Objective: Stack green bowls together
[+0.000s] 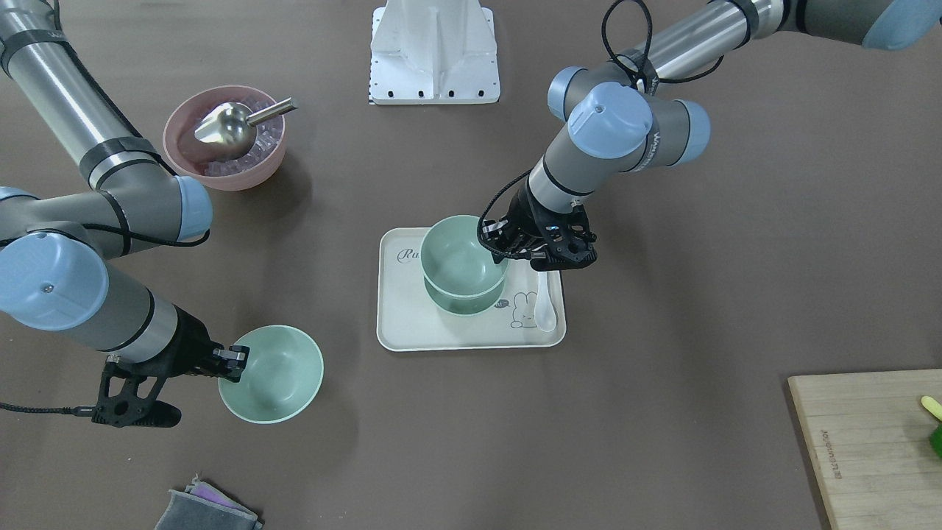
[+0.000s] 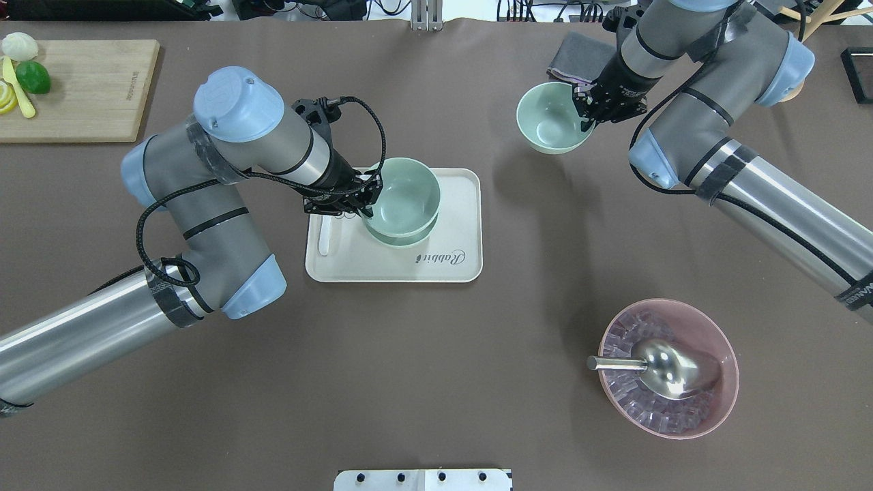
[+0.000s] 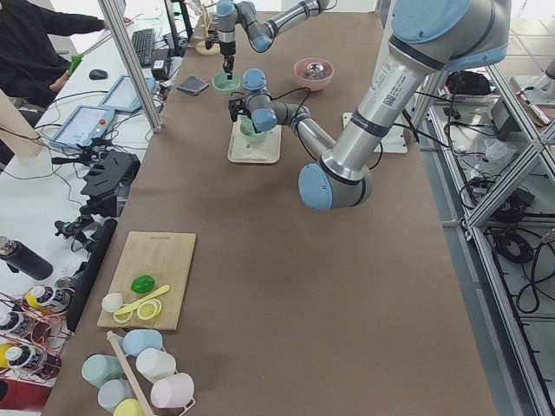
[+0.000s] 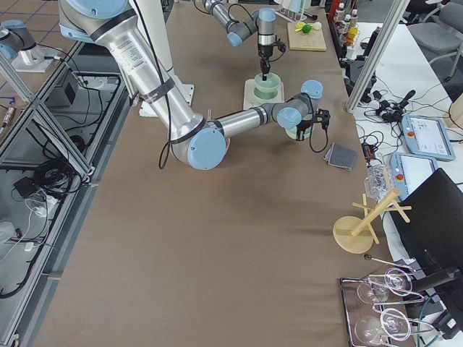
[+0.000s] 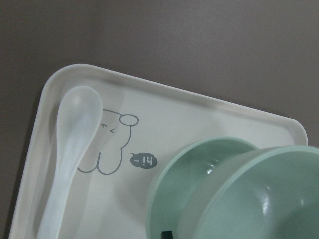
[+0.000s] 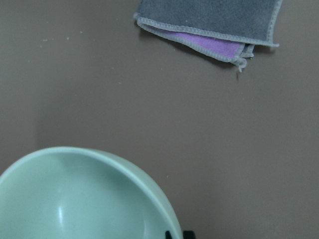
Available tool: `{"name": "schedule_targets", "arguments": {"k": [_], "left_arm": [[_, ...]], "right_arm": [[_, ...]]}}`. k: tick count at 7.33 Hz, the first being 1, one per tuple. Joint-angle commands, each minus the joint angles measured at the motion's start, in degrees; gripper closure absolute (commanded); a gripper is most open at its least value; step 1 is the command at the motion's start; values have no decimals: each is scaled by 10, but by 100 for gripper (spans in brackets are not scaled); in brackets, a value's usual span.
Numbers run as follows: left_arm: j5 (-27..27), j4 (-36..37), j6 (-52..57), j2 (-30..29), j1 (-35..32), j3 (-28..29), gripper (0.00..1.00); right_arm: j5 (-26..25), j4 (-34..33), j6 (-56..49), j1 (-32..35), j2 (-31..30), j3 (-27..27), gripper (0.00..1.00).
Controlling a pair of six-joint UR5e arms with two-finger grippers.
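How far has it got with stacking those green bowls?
Partway. The left hand grips one green bowl, set in a second bowl on the tray, not released. The right hand holds the third bowl away from the tray; it has yet to join.

Left arm is reaching over mid-table, wrist bent down, left gripper (image 2: 370, 196) pinching the rim of the upper green bowl (image 2: 406, 198); right arm is stretching toward the far side, right gripper (image 2: 585, 117) clamping the lone green bowl (image 2: 545, 123) by its rim.
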Motion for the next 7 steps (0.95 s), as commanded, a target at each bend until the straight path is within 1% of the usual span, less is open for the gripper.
{"name": "schedule_targets", "arguments": {"k": [1,2,3,4,5,6,7], "left_arm": [[2,1,5,3,6,0,57],[2,2,5,3,5,-1,56],[1,1,6,3,-7,-4,31],[-23,1,10,6,-41,-8,14],[-84,2,47,13,-84,-9,4],[-108,2,66,30,-117,-13,3],[-110,2,98,46,-139,-17,3]], "right_arm": [[7,-3,31,2,7,21,100],[7,-5,31,2,8,27,100],[7,-6,31,2,10,30,100],[7,-7,34,-2,12,41,100],[6,-4,75,-10,12,58,100],[0,-7,88,-29,11,78,100],[-21,-5,108,-57,13,88,100]]}}
